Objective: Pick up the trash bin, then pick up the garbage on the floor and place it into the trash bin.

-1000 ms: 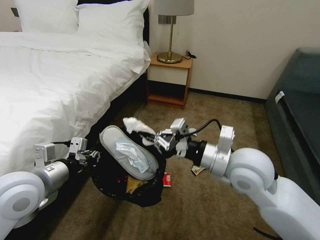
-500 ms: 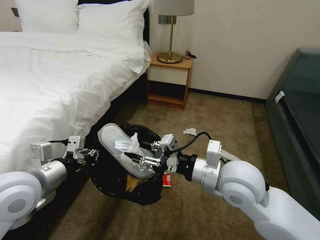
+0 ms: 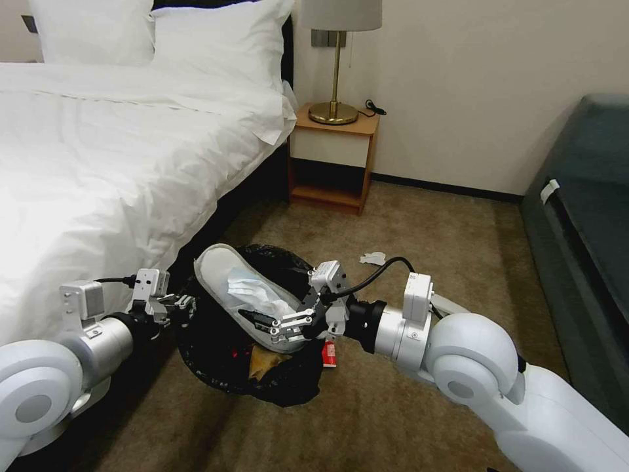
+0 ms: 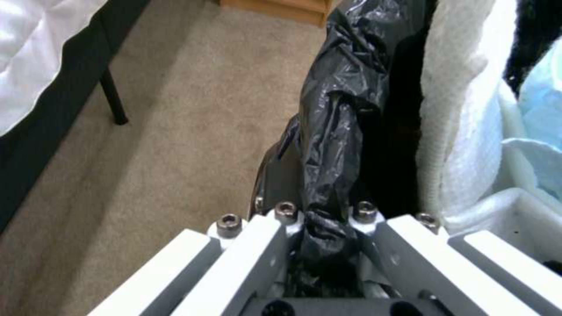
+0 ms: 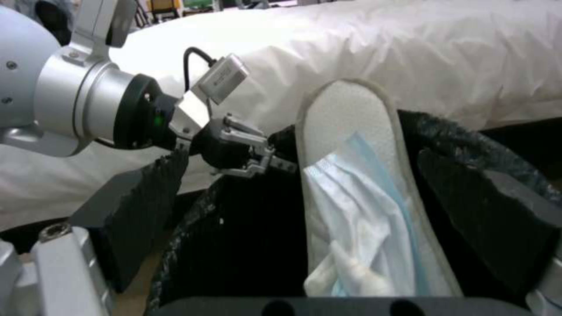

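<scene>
The trash bin (image 3: 288,383), lined with a crinkly black bag, hangs just above the carpet beside the bed. My left gripper (image 3: 178,305) is shut on its rim; the left wrist view shows the bag (image 4: 328,145) pinched between the fingers. A white slipper (image 3: 219,272) leans in the mouth, with a pale blue face mask (image 3: 244,288) and a crumpled white tissue (image 5: 351,274) lying on it. My right gripper (image 3: 274,324) hovers open over the slipper, its dark pads (image 5: 140,206) spread apart. Garbage on the floor: a red wrapper (image 3: 329,354) by the bin and a white tissue (image 3: 375,257) farther off.
The white bed (image 3: 98,170) runs along the left, close to the bin. A wooden nightstand (image 3: 331,164) with a brass lamp (image 3: 334,98) stands at the wall. A dark sofa (image 3: 583,216) lines the right. Open carpet (image 3: 445,236) lies between them.
My right gripper came down from above the bin with a white tissue, opened and let it fall onto the slipper. It now hangs open lower over the mouth. The left gripper kept its hold.
</scene>
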Robot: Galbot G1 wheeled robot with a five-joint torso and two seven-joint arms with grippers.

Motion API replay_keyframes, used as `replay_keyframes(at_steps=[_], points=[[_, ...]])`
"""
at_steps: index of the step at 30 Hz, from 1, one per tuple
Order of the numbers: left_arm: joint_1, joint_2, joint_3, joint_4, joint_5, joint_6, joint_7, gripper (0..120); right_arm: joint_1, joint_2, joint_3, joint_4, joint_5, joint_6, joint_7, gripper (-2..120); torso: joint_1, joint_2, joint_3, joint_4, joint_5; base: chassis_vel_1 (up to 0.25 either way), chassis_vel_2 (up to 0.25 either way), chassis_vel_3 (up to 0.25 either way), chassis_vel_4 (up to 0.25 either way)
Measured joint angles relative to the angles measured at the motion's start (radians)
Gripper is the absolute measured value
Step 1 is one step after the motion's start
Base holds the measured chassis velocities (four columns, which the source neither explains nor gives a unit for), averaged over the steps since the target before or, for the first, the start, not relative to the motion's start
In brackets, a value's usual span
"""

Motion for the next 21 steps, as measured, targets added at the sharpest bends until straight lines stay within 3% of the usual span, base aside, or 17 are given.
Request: replay_keyframes(at_steps=[18, 21], points=[[-0.018, -0.005, 0.007, 0.034, 0.009, 0.000, 0.018, 1, 0.085, 0.031, 0.067, -0.005, 0.060, 0.003, 0.002, 100, 0.000, 0.000, 0.000, -0.0001, 0.0000, 0.000, 0.000, 0.000, 0.000], [-0.019, -0.013, 0.005, 0.038, 0.010, 0.000, 0.020, 1, 0.130, 0.044, 0.087, -0.005, 0.096, 0.018, 0.044, 100, 0.000, 0.000, 0.000, 0.0000, 0.0000, 0.000, 0.000, 0.000, 0.000]])
